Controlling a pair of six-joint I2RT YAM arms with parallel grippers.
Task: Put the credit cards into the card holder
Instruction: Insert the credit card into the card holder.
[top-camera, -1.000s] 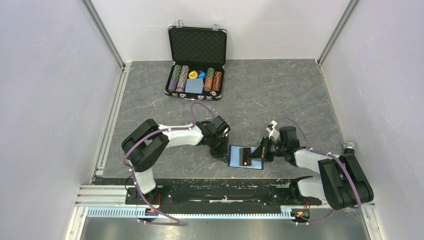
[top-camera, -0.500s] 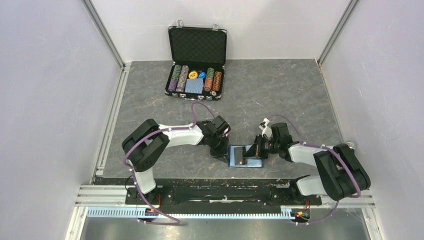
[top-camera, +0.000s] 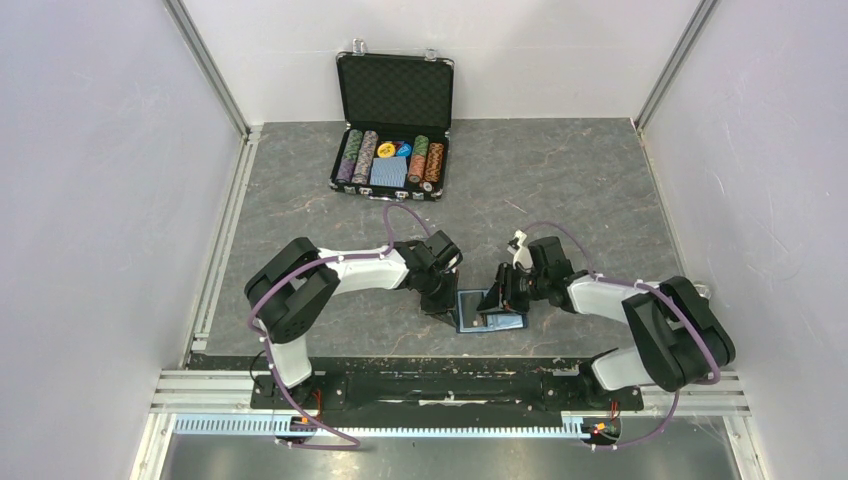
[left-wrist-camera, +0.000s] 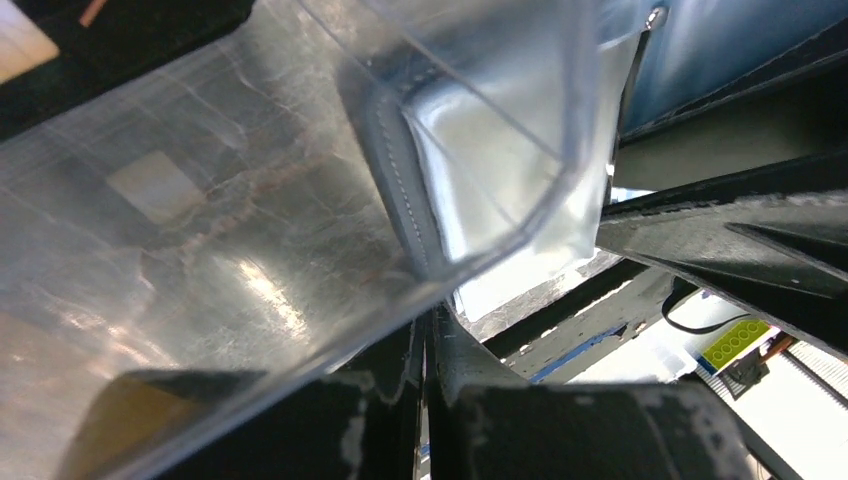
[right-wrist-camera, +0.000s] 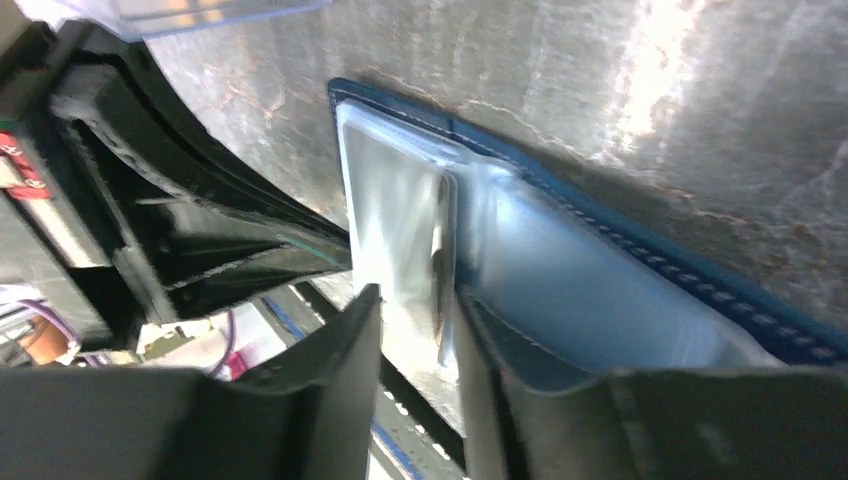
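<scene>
Fingers (right-wrist-camera: 320, 400) of my right gripper (right-wrist-camera: 418, 345) have just parted: a second ago they were closed, and now a narrow gap shows between them in the right wrist view. Over that same second the right arm slid left across the card holder (top-camera: 492, 320), which lies open on the bench (top-camera: 580, 190) close to its near edge, about midway along.

Just ahead of the gap I can see 1 credit card (right-wrist-camera: 440, 250) edge-on, a thin dark line standing against the pale blue pockets. Neither finger looks clamped on it. I read this as the let-go after pushing the card in. How deep it sits I cannot tell, since most of it is hidden from this angle.

My left gripper (top-camera: 441, 300) has not shifted. Its fingers are together, tip down at the holder's left edge, apparently pinning it flat. A clear plastic piece (left-wrist-camera: 300, 200) fills the left wrist view, and I cannot tell whether those fingers nip anything.

If the card is seated, backing the right arm out straight should avoid dragging it along. One other loose card, an orange one, shows in the left wrist view.
</scene>
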